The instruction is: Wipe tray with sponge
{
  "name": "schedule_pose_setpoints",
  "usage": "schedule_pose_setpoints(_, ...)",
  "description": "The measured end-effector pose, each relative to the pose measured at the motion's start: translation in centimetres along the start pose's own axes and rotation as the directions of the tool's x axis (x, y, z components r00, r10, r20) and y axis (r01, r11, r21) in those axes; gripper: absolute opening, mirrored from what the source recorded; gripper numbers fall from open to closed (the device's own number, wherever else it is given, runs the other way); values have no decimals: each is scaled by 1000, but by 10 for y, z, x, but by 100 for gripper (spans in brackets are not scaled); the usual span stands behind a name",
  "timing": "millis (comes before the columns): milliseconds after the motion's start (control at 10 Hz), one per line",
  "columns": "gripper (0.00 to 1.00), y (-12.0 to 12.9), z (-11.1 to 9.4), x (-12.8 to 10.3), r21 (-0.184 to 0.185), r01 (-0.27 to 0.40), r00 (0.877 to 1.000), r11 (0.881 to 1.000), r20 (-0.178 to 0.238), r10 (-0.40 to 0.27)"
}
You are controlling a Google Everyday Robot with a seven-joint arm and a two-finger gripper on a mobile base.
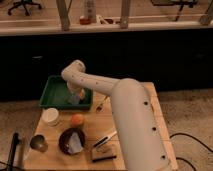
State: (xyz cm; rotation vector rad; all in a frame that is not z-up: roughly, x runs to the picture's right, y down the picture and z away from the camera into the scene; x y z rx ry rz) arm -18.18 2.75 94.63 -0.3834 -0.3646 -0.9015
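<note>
Arm (131,120) is entering from the lower right of the frame as a thick white link, rising toward centre and narrowing into a slimmer forearm that is running up and left. Elbow joint (74,72) is sitting left of centre, upper-middle of frame, bending the last link downward. Wrist is pointing down from that joint. Gripper (75,96) is hanging just below the elbow, left of centre, low over the surface beneath it.

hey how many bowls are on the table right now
1: a dark bowl near the table's front left. The arm hides part of the table, so another could be there. The gripper is over the green tray.
</note>
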Motion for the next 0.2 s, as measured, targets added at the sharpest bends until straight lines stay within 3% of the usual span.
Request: schedule_pose_setpoints(200,0,-7,1,19,-3,-22,1000,1000,-15,22)
